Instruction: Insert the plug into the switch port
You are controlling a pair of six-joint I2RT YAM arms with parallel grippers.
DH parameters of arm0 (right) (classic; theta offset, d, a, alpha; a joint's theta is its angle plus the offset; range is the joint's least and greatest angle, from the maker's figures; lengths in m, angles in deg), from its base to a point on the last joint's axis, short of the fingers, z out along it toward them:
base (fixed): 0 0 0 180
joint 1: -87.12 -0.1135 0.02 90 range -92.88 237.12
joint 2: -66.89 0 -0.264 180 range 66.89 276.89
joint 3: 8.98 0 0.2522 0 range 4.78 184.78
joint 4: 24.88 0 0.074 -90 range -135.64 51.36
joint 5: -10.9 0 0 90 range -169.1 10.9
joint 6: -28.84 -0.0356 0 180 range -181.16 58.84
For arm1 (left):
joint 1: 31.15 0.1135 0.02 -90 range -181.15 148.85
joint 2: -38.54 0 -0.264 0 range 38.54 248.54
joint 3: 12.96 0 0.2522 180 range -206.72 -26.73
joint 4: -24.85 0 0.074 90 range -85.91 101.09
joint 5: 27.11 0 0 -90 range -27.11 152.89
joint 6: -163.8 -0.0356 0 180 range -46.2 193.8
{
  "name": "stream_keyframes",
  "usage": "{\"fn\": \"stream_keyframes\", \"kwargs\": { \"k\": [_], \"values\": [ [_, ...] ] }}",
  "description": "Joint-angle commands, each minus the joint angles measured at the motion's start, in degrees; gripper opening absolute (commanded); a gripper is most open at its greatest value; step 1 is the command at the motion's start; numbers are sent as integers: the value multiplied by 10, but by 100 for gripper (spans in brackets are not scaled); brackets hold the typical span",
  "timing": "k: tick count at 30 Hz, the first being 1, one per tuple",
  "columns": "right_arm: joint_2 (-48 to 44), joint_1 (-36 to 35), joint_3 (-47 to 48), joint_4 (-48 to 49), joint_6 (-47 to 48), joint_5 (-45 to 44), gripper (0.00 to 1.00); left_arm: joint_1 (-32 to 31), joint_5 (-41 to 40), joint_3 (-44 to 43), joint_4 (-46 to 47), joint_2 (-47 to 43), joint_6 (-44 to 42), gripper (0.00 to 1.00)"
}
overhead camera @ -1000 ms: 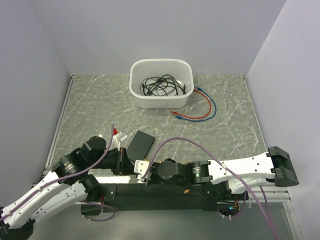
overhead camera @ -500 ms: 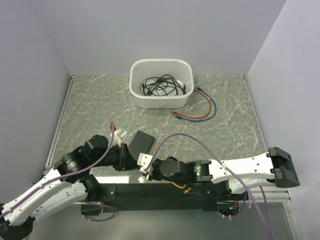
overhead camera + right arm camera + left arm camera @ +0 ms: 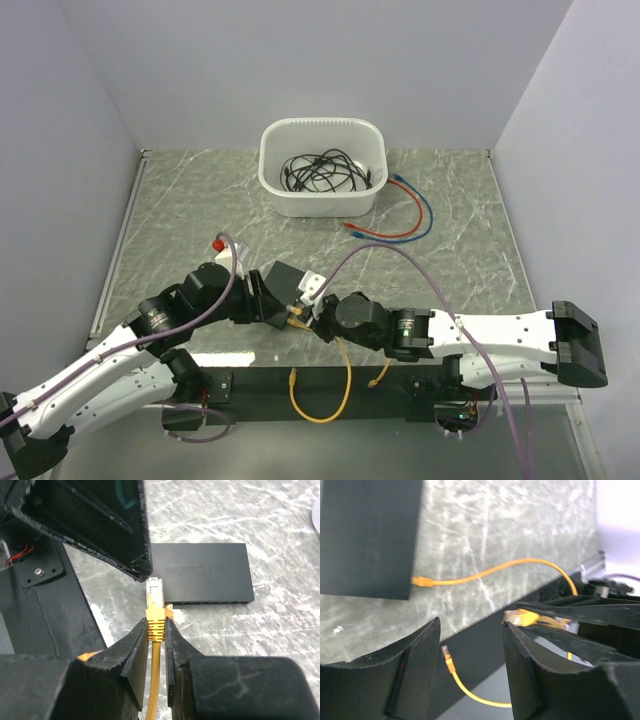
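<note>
Nearest, sagging over the black base rail point(image 3: 250, 385): a loop of yellow cable point(image 3: 347, 372), soft, limp and light, apt to tug the plug askew if pulled taut. Just beyond, right gripper point(image 3: 156, 630) clenched on the plug point(image 3: 155, 602) by its ribbed yellow boot, hard clear tip pointing forward past the fingers. Good place to hold: the stiff boot, never the cord behind it nor the thin, brittle-looking tip. Small, light, slick plastic; calls for square alignment rather than force. To the left, left gripper point(image 3: 471, 625) released, jaws apart with nothing between. Next, the switch point(image 3: 207, 575): flat matte black box lying on the grey-green marbled table point(image 3: 180, 220), switch port point(image 3: 210, 601) row along one long edge, close by the held tip, plug not yet entered. Against that same edge a second yellow plug point(image 3: 422, 581), possibly seated, though too small to tell. Farthest, a smooth-walled white tub point(image 3: 275, 190) of tangled black cords point(image 3: 320, 172), with a red cable point(image 3: 385, 237) and a blue cable point(image 3: 428, 212) curved on the table to its right.
</note>
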Motion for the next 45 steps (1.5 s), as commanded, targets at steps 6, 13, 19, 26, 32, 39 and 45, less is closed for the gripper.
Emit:
{"fn": "stream_keyframes", "kwargs": {
  "k": [6, 13, 19, 26, 32, 39, 45],
  "values": [
    [9, 41, -4, 0, -54, 20, 0, 2, -114, -14, 57, 2, 10, 62],
    [45, 71, -12, -2, -83, 47, 0, 6, -133, 9, 115, 22, 14, 64],
    [68, 112, -17, -2, -101, 78, 0, 32, -119, 24, 160, 50, 9, 63],
    [111, 129, 4, -20, -106, 82, 0, 102, -87, 69, 232, 77, 1, 63],
    [129, 135, 10, -21, -111, 75, 0, 158, -37, 109, 307, 116, -3, 61],
    [185, 138, 30, -19, -117, 87, 0, 193, -37, 140, 372, 168, -19, 60],
    [225, 142, 46, -16, -124, 84, 0, 214, -16, 180, 454, 197, -24, 59]
  ]
}}
